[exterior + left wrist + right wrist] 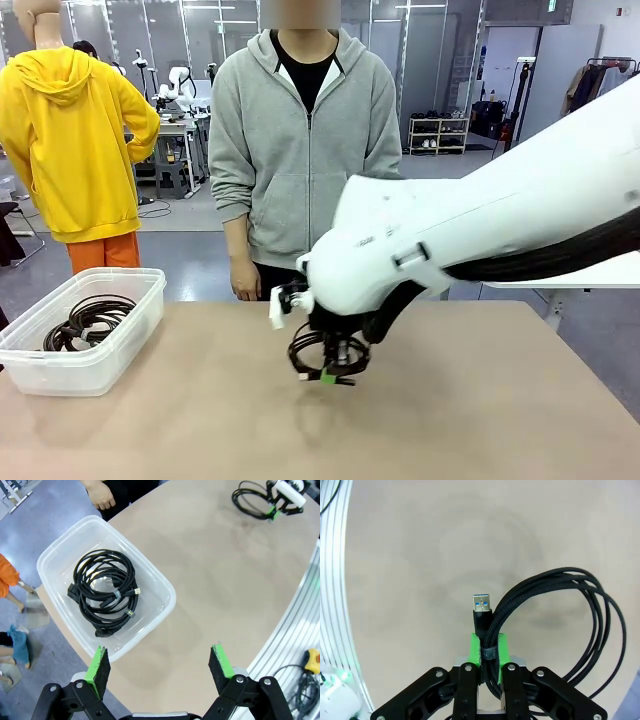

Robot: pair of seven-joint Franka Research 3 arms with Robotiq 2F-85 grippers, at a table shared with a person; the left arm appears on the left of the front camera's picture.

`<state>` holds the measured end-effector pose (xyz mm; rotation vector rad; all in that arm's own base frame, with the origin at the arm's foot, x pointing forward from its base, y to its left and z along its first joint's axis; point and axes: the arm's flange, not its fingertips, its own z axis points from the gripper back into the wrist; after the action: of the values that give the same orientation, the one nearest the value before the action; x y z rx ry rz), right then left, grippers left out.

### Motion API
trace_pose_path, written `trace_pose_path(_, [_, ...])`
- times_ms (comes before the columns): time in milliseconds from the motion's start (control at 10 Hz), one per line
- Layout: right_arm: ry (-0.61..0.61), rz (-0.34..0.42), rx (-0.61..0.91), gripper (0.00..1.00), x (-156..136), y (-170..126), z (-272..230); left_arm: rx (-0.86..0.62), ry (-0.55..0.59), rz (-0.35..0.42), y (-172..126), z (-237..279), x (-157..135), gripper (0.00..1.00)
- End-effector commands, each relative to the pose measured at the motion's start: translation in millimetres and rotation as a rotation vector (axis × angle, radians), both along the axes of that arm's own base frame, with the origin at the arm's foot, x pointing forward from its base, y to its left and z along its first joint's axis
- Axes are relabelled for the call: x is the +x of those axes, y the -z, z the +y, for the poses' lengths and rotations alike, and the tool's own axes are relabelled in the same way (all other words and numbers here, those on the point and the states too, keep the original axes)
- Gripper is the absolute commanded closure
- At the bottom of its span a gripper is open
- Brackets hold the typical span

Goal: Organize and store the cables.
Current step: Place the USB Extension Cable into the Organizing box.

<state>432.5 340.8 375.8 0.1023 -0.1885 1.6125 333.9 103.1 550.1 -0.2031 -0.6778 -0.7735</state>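
The right gripper (489,652) has its jaws clamped on a coiled cable (560,625), pinching the bundle just below its USB plug (481,603); the loops hang off to one side of the fingers. In the front view this gripper (338,372) sits low over the middle of the table (480,400), and whether the coil (325,352) clears the surface or brushes it I cannot tell. The left gripper (160,665) hangs with jaws wide and nothing between them, above the near edge of the bin (165,592). That clear bin stands at the table's left end and already holds more coiled cables (105,590), lying flat on its floor. A person stands at the far side, one hand (102,497) near the bin.

The step in hand looks like the setting-down of one cable on the table. The next move calls for a short way down to the table top and a release of the coil there, in the middle.
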Motion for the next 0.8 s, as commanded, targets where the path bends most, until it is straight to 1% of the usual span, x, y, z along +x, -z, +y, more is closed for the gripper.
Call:
trace_pose_path(0, [0.001, -0.009, -0.029, 1.0, 18, 23, 25, 0.004, -0.008, 0.012, -3, -1, 0, 0.0])
trace_pose_path(200, [0.006, 0.026, -0.04, 1.0, 17, 37, 37, 0.004, -0.008, 0.012, -3, -1, 0, 0.0])
trace_pose_path(400, [0.028, 0.036, -0.004, 1.0, 18, 43, 39, 0.004, -0.008, 0.012, -3, -1, 0, 0.0])
trace_pose_path(500, [0.027, 0.036, 0.002, 0.67, 17, 43, 38, 0.004, -0.008, 0.012, -3, -1, 0, 0.0])
trace_pose_path(600, [0.023, 0.04, 0.006, 0.48, 16, 43, 34, 0.004, -0.008, 0.012, -3, -1, 0, 0.0])
trace_pose_path(700, [0.02, 0.035, 0.01, 0.27, 13, 41, 31, 0.004, -0.008, 0.012, -3, -1, 0, 0.0])
